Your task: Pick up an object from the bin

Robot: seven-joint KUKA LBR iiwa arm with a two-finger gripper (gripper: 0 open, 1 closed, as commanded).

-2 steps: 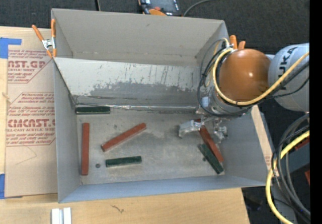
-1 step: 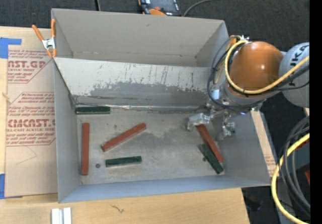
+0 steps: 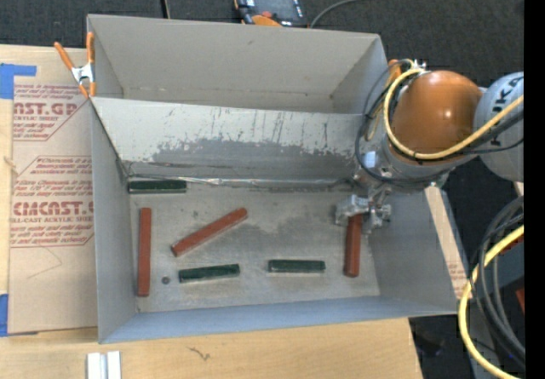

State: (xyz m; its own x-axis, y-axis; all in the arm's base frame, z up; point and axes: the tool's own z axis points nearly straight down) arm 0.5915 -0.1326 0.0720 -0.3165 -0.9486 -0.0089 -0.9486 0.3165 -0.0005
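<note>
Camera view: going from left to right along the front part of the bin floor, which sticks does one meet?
red stick by the left wall → dark green stick → second dark green stick → red stick on the right, next to the gripper.

Single camera above bin (image 3: 255, 62), tilted slightly sideways; arm (image 3: 434, 117) enters from right.

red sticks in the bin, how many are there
3. Left stick lies along the left wall; middle stick lies slanted mid-floor; right stick lies by the right wall, its top end at the hand. None looks hidden.
</note>
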